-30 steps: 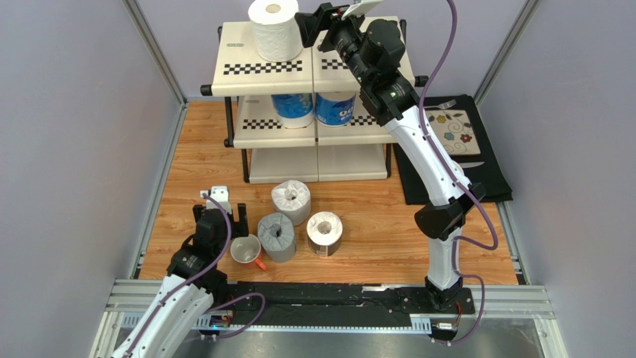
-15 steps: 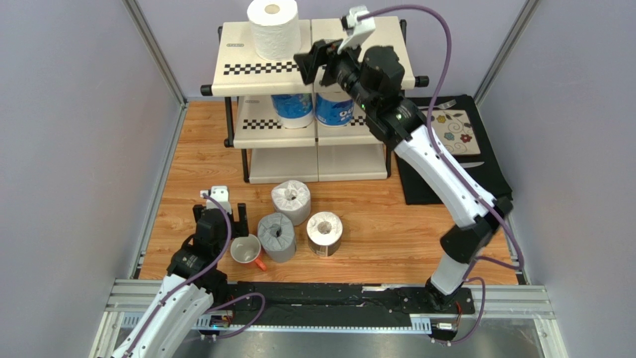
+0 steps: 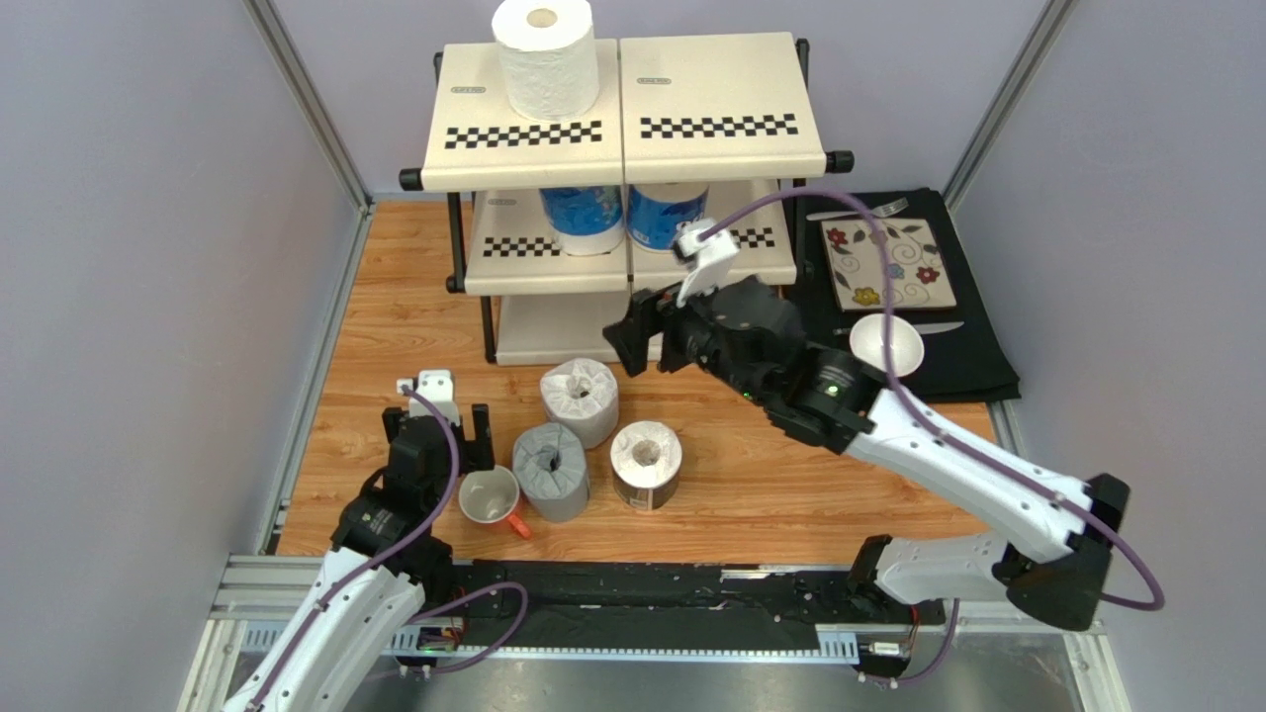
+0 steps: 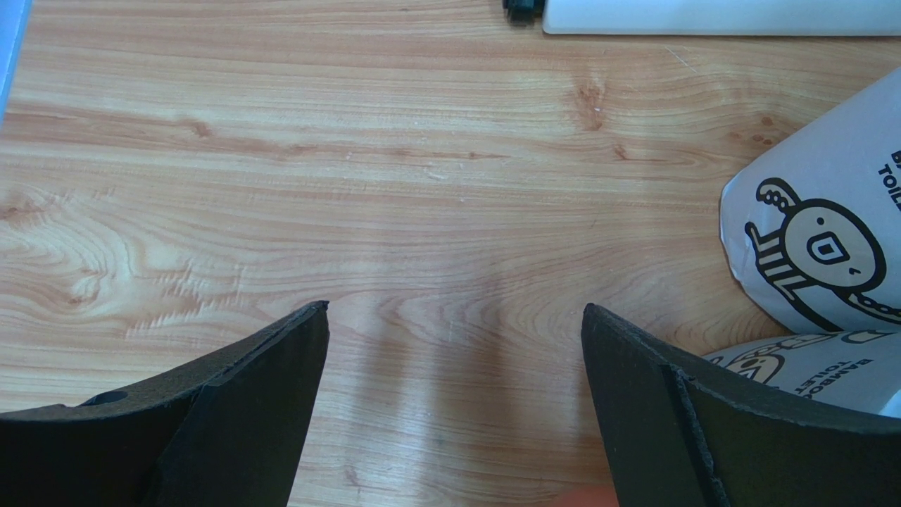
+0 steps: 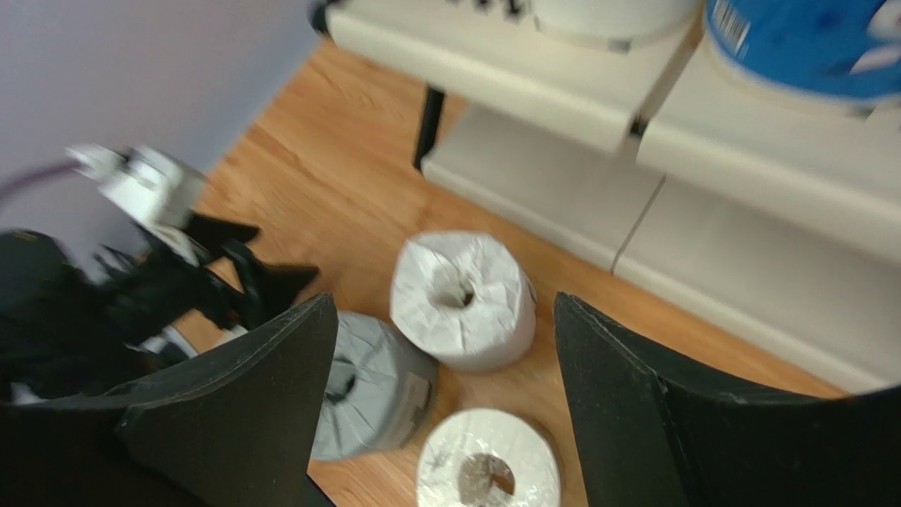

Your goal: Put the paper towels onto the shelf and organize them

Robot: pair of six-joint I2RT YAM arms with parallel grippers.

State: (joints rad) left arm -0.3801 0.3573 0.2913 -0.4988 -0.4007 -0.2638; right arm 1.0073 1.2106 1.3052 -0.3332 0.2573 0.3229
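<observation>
"Top external camera: where are the paper towels sitting?"

"A plain white roll is standing on the left side of the top level of the shelf. A blue roll and a second blue roll are standing side by side on the middle level."

"And the others?"

"Three are standing on the wooden table in front of the shelf. They are a crinkly white roll, a grey roll just beside it and a dark-wrapped roll. A white mug is sitting just left of the grey roll."

"What are the grippers doing?"

"The right gripper is hanging in front of the shelf, near the crinkly white roll. Its fingers are spreading wide apart and holding nothing. The left gripper is sitting low by the mug, with its fingers apart too and gripping nothing."
</observation>
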